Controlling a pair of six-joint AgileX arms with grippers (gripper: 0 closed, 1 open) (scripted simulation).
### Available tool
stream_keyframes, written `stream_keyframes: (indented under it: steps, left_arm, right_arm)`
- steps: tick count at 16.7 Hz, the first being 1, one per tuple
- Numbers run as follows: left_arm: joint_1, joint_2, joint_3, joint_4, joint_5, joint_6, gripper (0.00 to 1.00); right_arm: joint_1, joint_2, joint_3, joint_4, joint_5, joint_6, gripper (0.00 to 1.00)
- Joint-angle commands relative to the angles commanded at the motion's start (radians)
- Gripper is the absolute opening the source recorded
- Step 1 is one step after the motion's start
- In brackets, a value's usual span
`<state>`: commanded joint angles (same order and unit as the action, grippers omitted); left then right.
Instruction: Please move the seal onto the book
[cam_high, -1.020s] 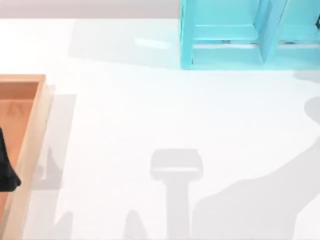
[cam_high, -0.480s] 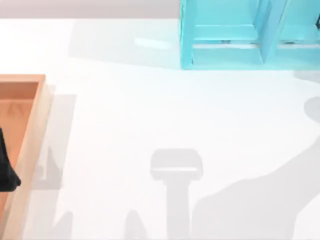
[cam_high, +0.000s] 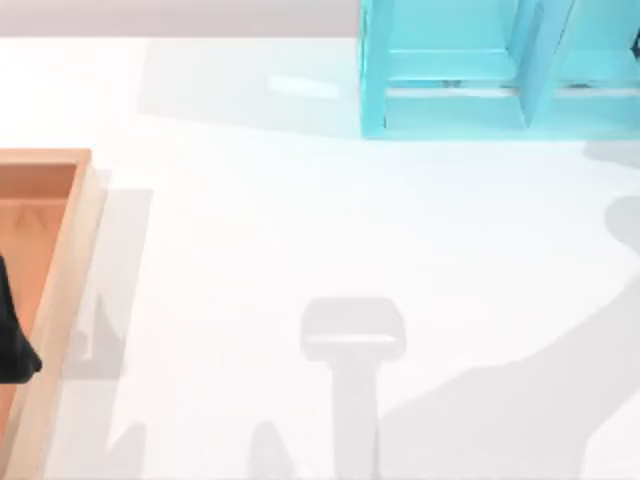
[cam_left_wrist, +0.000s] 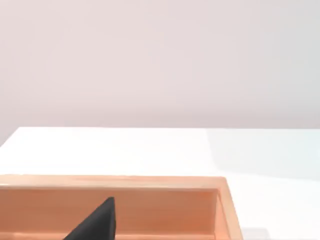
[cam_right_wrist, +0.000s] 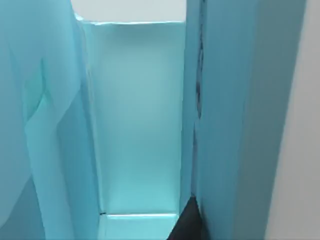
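The seal and the book are out of view. My left gripper (cam_high: 14, 345) is a black shape at the table's left edge, over the wooden tray (cam_high: 60, 290). In the left wrist view a black tip of the left gripper (cam_left_wrist: 97, 223) hangs above the wooden tray's inside, near its far wall (cam_left_wrist: 150, 182). My right gripper (cam_right_wrist: 188, 222) is close up against the light-blue shelf unit (cam_right_wrist: 135, 120), in front of one of its compartments beside a divider.
The light-blue shelf unit (cam_high: 450, 70) stands at the back right of the white table (cam_high: 300, 220). The wooden tray runs along the left edge. Arm shadows fall across the table's front middle and right.
The right arm's shadow at the front right has shifted and flattened slightly. The left gripper, tray and shelf unit stay where they were.
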<state>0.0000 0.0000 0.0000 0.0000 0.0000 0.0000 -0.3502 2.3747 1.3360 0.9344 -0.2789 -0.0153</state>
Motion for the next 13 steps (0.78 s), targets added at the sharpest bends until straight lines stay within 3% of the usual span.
stream_keyframes:
  steps: [13]
  left_arm:
    - [0.000, 0.000, 0.000, 0.000, 0.000, 0.000, 1.00]
  right_arm:
    - [-0.176, -0.880, -0.412, -0.457, -0.193, -0.016, 0.00]
